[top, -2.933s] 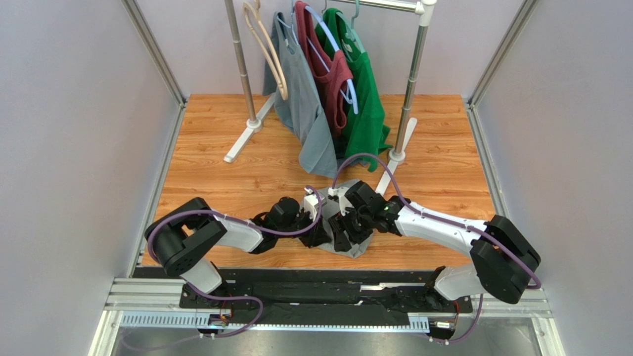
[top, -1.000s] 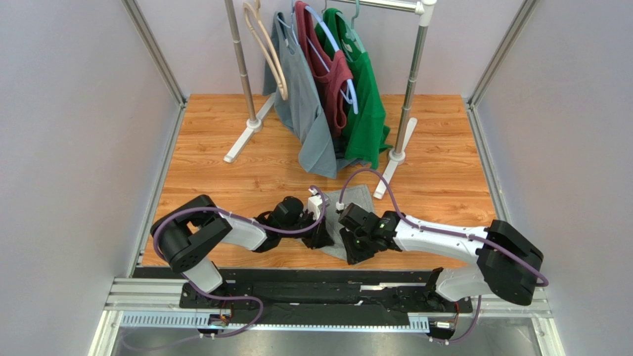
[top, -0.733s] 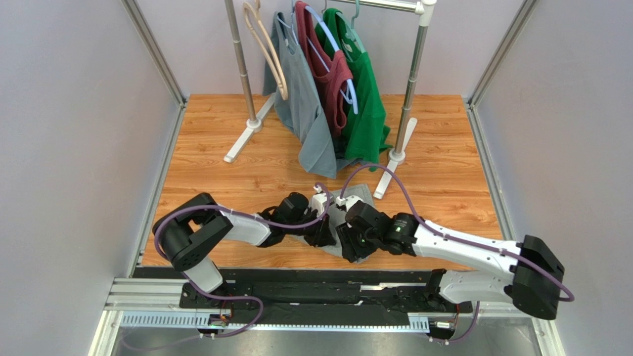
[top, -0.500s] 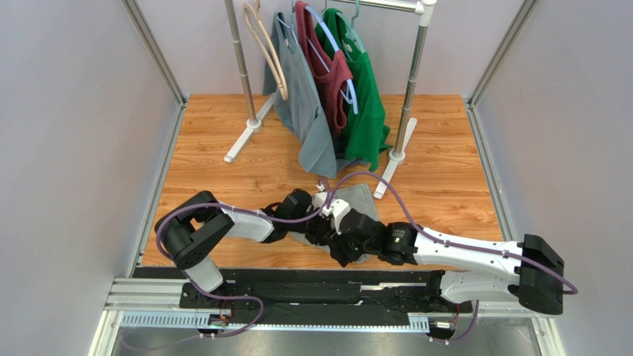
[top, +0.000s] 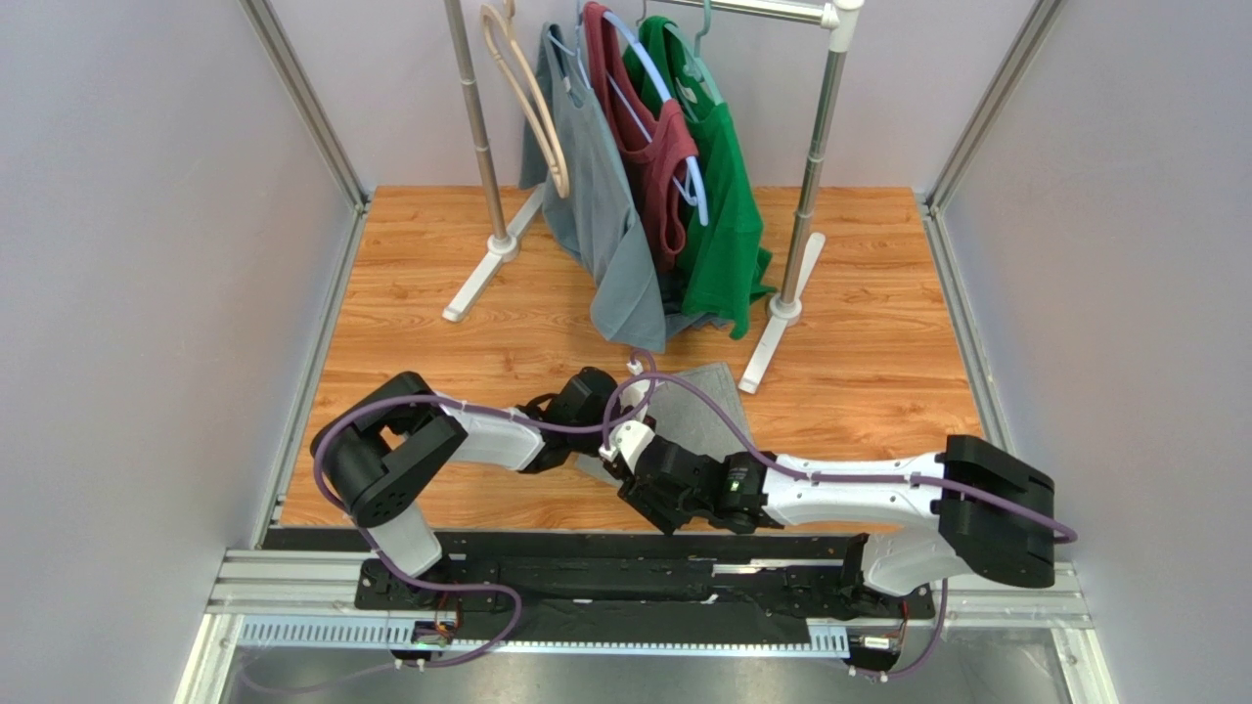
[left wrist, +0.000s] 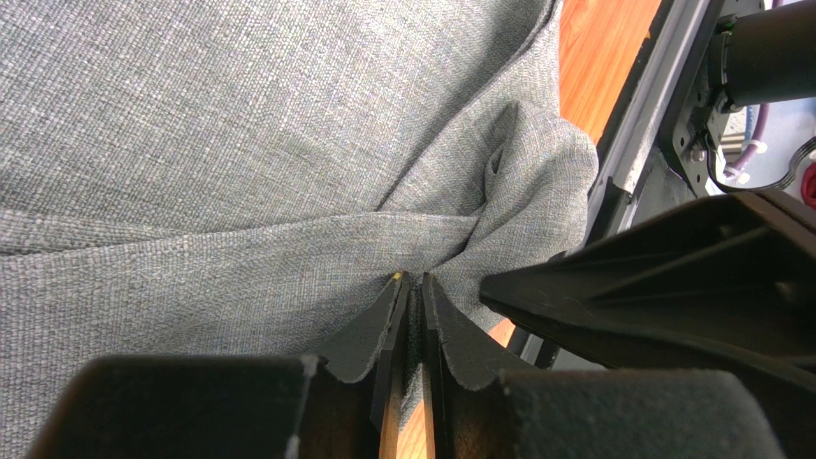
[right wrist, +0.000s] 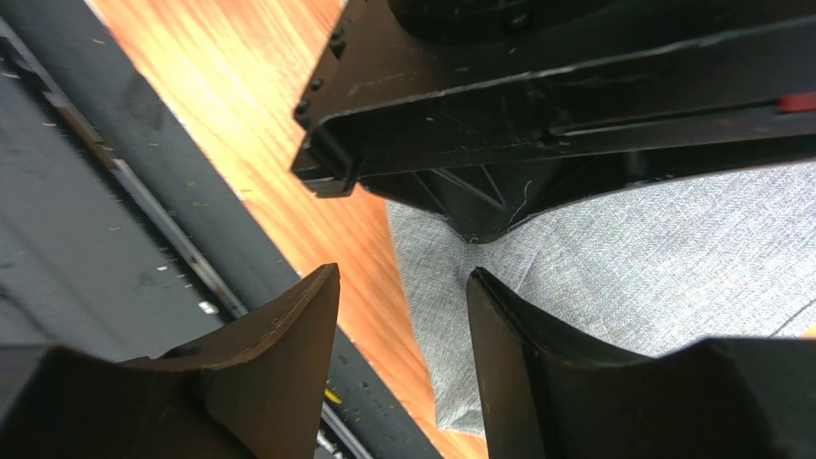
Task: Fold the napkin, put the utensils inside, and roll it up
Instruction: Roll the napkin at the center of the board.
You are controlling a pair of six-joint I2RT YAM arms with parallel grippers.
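Pinching a bunched fold of coarse-woven grey napkin [left wrist: 239, 124] is the left hand [left wrist: 412, 287], right hand [right wrist: 402, 287] spread.

The napkin [top: 709, 407] is lying toward the near edge of the counter [top: 441, 338], the clothes rack [top: 804, 191] standing far behind it. The left gripper [left wrist: 409, 287] is sitting at the napkin's near left corner, the right gripper [right wrist: 402, 287] just nearer.

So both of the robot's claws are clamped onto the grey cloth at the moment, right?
Not quite: only one is. The left gripper is pinched shut on a bunched fold of the napkin. The right wrist view shows the right gripper with its jaws apart, above the cloth's edge and gripping nothing.
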